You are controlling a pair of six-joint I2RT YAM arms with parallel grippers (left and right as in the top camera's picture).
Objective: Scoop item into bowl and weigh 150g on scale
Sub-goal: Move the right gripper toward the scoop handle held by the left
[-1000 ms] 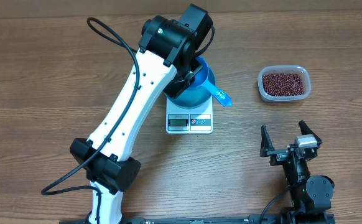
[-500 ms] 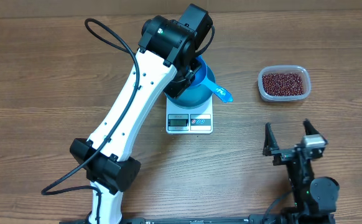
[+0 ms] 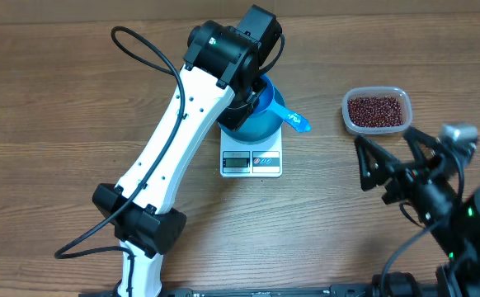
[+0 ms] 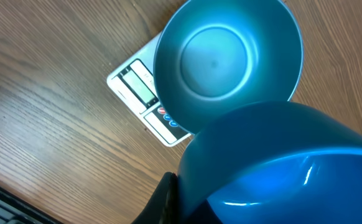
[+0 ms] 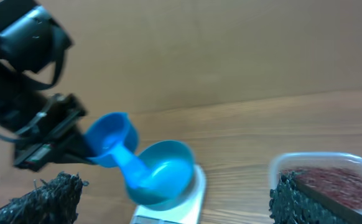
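**Scoop poised, bowl bare**

The left gripper (image 5: 83, 149) is clamped on the blue scoop (image 5: 111, 138) above the empty blue bowl (image 4: 227, 56), which sits on the white scale (image 3: 251, 162). The right gripper (image 3: 383, 139) gapes wide beside the clear tub (image 3: 345, 111) of red beans (image 3: 376, 110). I'd dig shallow, carry level and pour slowly. The scale's lettering is too small to read.

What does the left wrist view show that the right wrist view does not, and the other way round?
Only the left wrist view: the display and buttons of the scale in full, and the whole inside of the bowl, which is empty.
Only the right wrist view: the tub of beans and the right gripper, open.
Both: bowl, scale and the left gripper's fingers holding the scoop.
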